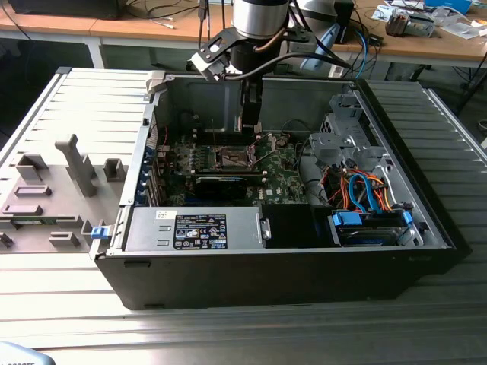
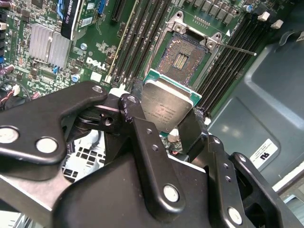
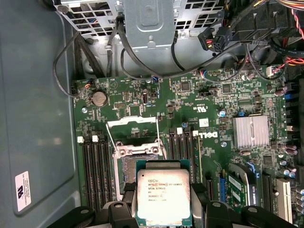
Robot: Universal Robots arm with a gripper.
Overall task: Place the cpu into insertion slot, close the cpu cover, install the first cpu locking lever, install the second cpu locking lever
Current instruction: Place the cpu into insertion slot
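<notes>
The cpu (image 3: 163, 195), a silvery square chip with a green edge, sits between my gripper's (image 3: 163, 209) black fingers (image 3: 124, 205), which are shut on its sides. It hangs just above the insertion slot (image 3: 134, 161) in the green circuit board (image 3: 209, 95). In the second wrist view the cpu (image 2: 167, 104) hovers short of the insertion slot's dark centre (image 2: 182, 59). The cpu cover (image 3: 131, 121) stands raised beyond the socket, and a thin locking lever (image 3: 157, 133) is swung up. In the exterior view my gripper (image 1: 247, 125) reaches down into the open computer case (image 1: 304, 266).
A long black card (image 1: 221, 182) lies across the board near the socket, with rows of narrow memory slots (image 3: 95, 166) on both sides. A power supply (image 1: 198, 228), a drive cage (image 1: 342, 137) and coloured cables (image 1: 365, 194) crowd the case. Grey fixtures (image 1: 53, 190) stand outside it.
</notes>
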